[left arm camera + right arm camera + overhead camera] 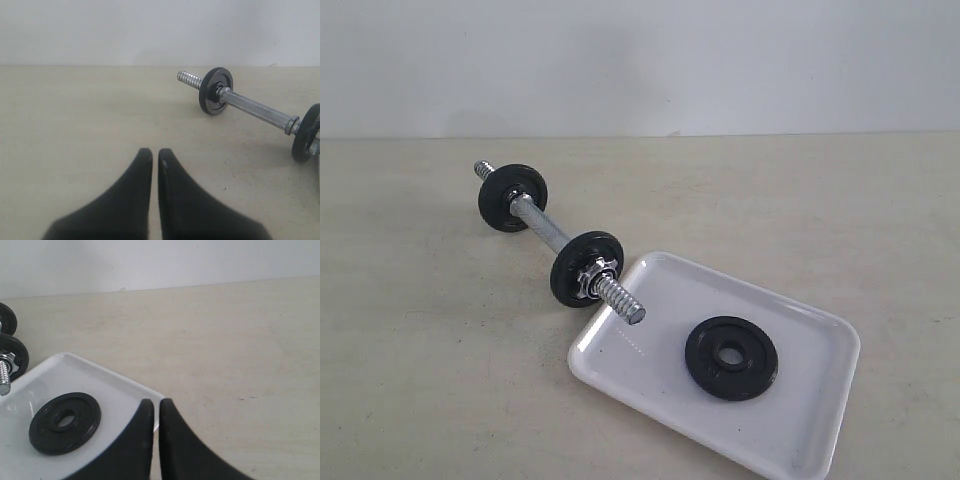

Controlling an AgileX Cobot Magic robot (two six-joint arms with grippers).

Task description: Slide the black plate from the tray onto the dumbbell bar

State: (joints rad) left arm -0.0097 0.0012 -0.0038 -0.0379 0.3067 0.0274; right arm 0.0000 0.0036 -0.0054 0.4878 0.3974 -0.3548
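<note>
The black plate (731,357) lies flat in the white tray (650,375) at the lower right of the exterior view; it shows too in the right wrist view (65,422), on the tray (100,377). The dumbbell bar (552,236) lies on the table to the tray's upper left, with two black discs and a star nut on it; its threaded end overhangs the tray's rim. Neither gripper appears in the exterior view. My left gripper (155,154) is shut and empty above bare table, apart from the bar (255,107). My right gripper (156,404) is shut and empty by the tray's corner.
The beige table (430,380) runs back to a white wall (640,60). Bare table lies left of and in front of the bar, and to the right of the tray.
</note>
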